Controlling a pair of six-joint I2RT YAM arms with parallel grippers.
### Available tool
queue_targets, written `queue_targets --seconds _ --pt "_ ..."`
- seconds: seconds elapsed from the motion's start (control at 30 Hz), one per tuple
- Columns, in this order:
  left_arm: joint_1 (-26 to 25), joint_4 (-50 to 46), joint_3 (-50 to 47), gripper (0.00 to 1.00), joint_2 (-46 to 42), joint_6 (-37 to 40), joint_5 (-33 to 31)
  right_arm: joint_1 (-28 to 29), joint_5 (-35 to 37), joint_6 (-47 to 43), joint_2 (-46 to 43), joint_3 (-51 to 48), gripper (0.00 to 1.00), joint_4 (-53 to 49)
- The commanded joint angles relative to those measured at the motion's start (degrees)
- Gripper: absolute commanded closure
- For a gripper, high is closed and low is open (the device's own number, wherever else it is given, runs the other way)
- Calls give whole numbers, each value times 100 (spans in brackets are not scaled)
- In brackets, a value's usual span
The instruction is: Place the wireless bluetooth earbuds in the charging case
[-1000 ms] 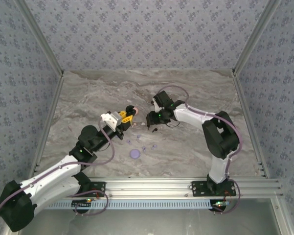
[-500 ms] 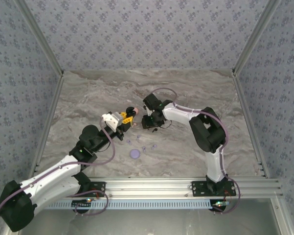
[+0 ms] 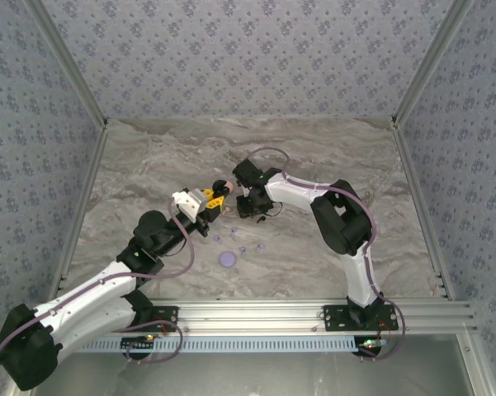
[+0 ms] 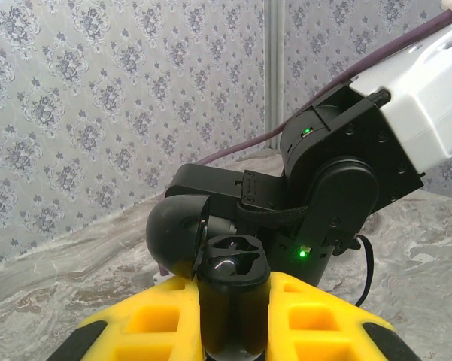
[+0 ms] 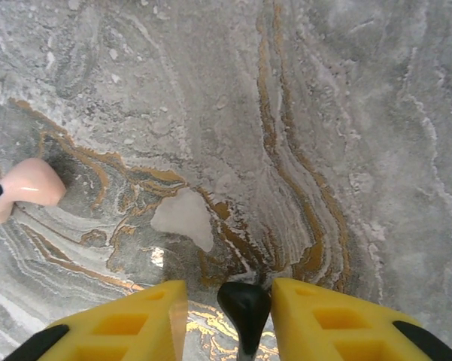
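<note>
The left claw (image 4: 233, 316) grips the open case (image 4: 229, 289) upright, sockets exposed; at its three o'clock the right claw (image 5: 244, 312) is closing on a black earbud (image 5: 244, 304), ready for loading.

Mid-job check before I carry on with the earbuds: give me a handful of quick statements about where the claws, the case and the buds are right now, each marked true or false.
1. The left claw is shut on the black charging case. True.
2. The case's lid is closed. False: the lid is flipped open and both earbud wells show, looking empty.
3. The right claw has a black earbud between its yellow fingers. True.
4. A pink earbud lies on the marble table, left of the right claw in the right wrist view. True.
5. The pink earbud sits in the case. False: it lies on the table.
6. The lilac disc is held by the left claw. False: it lies on the table, nearer the bases.
</note>
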Motion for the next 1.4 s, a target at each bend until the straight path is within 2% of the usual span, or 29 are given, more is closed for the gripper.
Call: queue_targets --seconds 0.0,0.23,0.43,0.67,0.93,1.03,1.2,1.37 --pt "-1 77 77 100 -100 43 -62 66 148 -100 289 119 65 -25" --pt "1 29 92 100 -98 60 -76 68 158 -208 182 30 72 81" --pt "-3 118 110 100 -18 23 -54 19 310 -398 -530 -428 76 609" --pt "-3 503 255 100 361 -220 164 -369 60 -424 -2018 -1264 77 1265" --pt "-10 1211 888 100 1429 -714 570 -1287 -1278 129 -4611 -2715 77 2515" --pt "-21 1350 1257 100 1916 -813 792 -1485 -1517 372 -5431 -3061 77 2963" --pt "-60 1872 1700 100 2669 -1003 1080 -1497 -1832 693 -6130 -3263 77 3367" --pt "-130 2259 1978 100 3195 -1124 1373 -1402 -1908 780 -6170 -3169 77 3249"
